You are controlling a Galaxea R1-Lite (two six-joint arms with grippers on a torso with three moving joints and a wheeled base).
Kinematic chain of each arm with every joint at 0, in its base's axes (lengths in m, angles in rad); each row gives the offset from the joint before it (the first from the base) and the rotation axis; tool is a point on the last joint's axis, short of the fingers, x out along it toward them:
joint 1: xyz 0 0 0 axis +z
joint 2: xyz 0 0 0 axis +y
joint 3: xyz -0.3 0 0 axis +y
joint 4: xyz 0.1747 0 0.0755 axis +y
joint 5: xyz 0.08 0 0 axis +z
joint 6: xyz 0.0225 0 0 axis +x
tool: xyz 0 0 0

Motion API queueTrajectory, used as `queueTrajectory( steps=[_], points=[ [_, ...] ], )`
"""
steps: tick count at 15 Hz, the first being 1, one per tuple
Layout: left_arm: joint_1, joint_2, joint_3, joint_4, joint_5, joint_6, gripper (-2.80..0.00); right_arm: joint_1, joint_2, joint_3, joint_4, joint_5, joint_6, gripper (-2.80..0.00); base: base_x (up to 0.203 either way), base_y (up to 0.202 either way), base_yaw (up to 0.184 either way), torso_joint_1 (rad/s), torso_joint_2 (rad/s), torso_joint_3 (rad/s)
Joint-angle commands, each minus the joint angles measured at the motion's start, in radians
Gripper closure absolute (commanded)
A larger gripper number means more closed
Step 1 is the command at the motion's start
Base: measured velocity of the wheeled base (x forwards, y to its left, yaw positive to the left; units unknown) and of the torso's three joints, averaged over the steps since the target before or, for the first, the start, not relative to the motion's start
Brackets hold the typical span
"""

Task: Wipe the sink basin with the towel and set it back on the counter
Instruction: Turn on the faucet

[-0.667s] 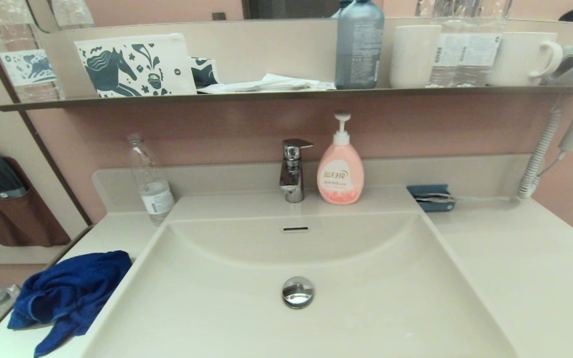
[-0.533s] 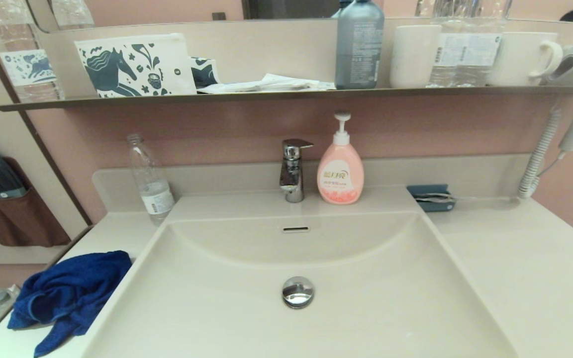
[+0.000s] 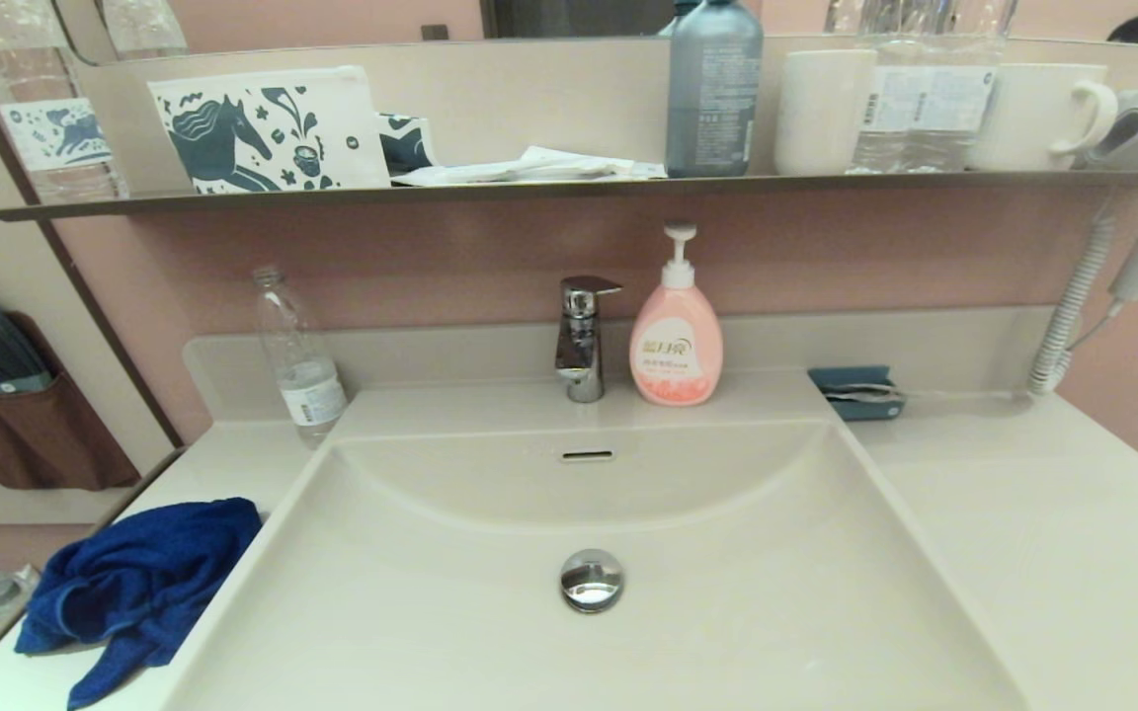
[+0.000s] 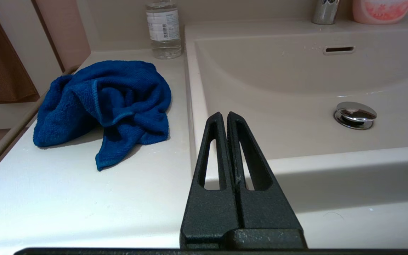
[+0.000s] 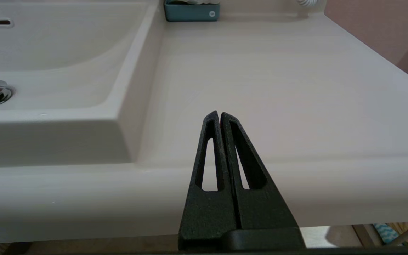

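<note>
The royal-blue towel lies bunched on the cream-white counter to the left of the sink basin. The basin has a round chrome drain plug and a small overflow slot. Neither arm shows in the head view. My left gripper is shut and empty, held before the counter's front edge, with the towel ahead on one side. My right gripper is shut and empty, in front of the counter on the basin's right.
A chrome faucet, a pink soap bottle and a clear water bottle stand behind the basin. A small teal tray sits at the back right. A dark metal shelf with cups and bottles hangs above.
</note>
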Motion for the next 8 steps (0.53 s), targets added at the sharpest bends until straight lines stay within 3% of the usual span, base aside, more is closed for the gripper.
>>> queueTrajectory(
  steps=[1, 3, 8],
  points=[
    [0.002, 0.001, 0.0, -0.001, 0.0, 0.0, 0.0, 0.0, 0.0, -0.003, 0.006, -0.002, 0.0, 0.0, 0.0, 0.0, 0.0, 0.0, 0.0, 0.0],
    [0.001, 0.001, 0.0, -0.001, 0.0, 0.0, 0.0, 0.0, 0.001, -0.022, 0.008, 0.003, -0.003, 0.0, 0.0, 0.0, 0.0, 0.0, 0.0, 0.0],
    [0.002, 0.001, 0.0, -0.001, 0.0, 0.0, 0.0, 0.001, 0.113, -0.215, 0.084, 0.02, 0.003, 0.0, 0.0, 0.0, 0.0, 0.0, 0.0, 0.0]
  ],
)
